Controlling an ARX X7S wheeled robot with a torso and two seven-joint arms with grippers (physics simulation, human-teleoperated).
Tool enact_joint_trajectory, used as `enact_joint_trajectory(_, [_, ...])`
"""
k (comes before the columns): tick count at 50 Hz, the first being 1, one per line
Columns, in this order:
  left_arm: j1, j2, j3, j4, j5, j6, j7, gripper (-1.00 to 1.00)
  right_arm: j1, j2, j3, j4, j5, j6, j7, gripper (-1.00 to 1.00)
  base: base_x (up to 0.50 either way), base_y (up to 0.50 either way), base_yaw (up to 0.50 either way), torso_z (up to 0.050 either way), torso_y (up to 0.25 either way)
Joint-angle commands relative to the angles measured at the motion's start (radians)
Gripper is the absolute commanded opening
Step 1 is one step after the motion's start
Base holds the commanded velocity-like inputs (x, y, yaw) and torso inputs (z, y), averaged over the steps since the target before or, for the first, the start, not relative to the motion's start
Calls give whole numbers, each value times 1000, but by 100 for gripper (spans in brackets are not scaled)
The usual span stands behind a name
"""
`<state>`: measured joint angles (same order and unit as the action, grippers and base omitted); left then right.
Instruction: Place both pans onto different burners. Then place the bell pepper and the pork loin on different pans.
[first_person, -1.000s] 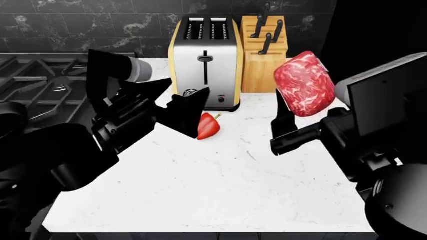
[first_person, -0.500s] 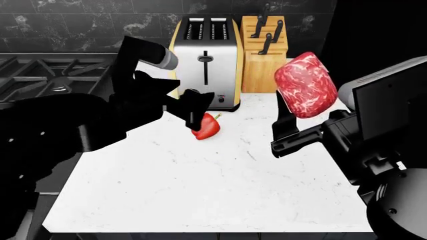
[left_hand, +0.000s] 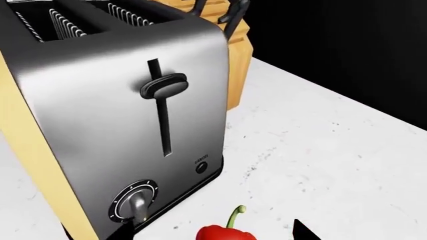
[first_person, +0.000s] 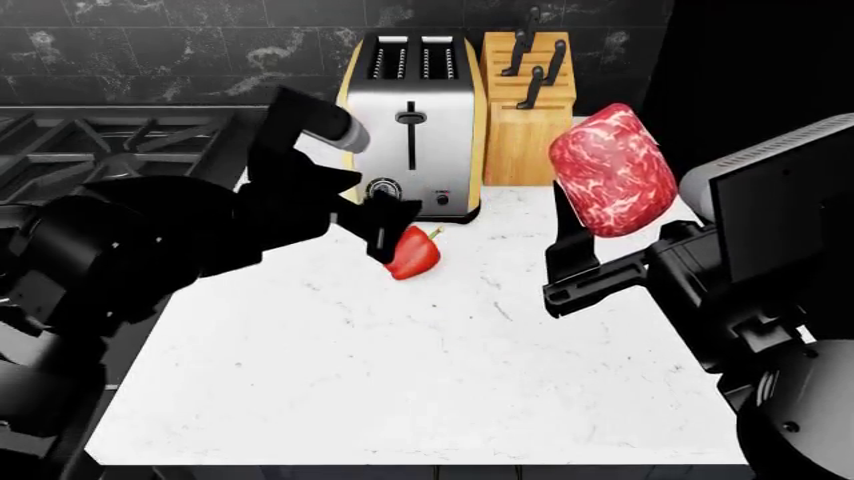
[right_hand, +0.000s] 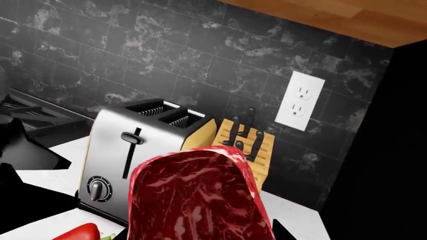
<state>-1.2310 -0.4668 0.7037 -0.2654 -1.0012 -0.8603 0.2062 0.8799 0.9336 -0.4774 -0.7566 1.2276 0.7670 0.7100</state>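
The red bell pepper (first_person: 416, 256) lies on the white counter just in front of the toaster. My left gripper (first_person: 395, 236) hangs over the pepper's left side, open. In the left wrist view the bell pepper (left_hand: 225, 234) sits between the spread jaws, and a gap shows to one fingertip (left_hand: 303, 233). My right gripper (first_person: 577, 238) is shut on the pork loin (first_person: 611, 168) and holds it upright in the air above the counter's right side. The pork loin (right_hand: 197, 195) fills the lower right wrist view. Burners (first_person: 114, 150) show at the far left. Both pans are out of view.
A steel toaster (first_person: 411, 125) and a wooden knife block (first_person: 527, 100) stand at the back of the white marble counter (first_person: 441, 370). The stove grates adjoin the counter's left edge. A wall outlet (right_hand: 301, 101) sits on the dark tiled wall.
My left arm has come down, its gripper staying by the bell pepper's left side. The right arm with the pork loin has stayed put.
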Motion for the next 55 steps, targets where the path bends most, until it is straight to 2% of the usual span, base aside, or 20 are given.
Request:
enact_joint_trajectory(1, [-4,20,43,-77,32,9,65,100,23,3,31,-12,-46,12,-3,-100,0,0,0,0,0])
enact_joint_trajectory(22, [-6,54,60,-136,34,15,100,100,22,0,28,-11,-48,7,-7,-100,0,0,0,0,1])
enact_joint_trajectory(35, [-27,114,99,-286,89,67,161,100,20,-3,23,-6,-54,6,-9,-100,0,0,0,1,1])
enact_joint_trajectory(55, [-41,173,132,-415,131,113,210,100,16,-5,19,1,-61,0,-17,-100,0,0,0,0,1])
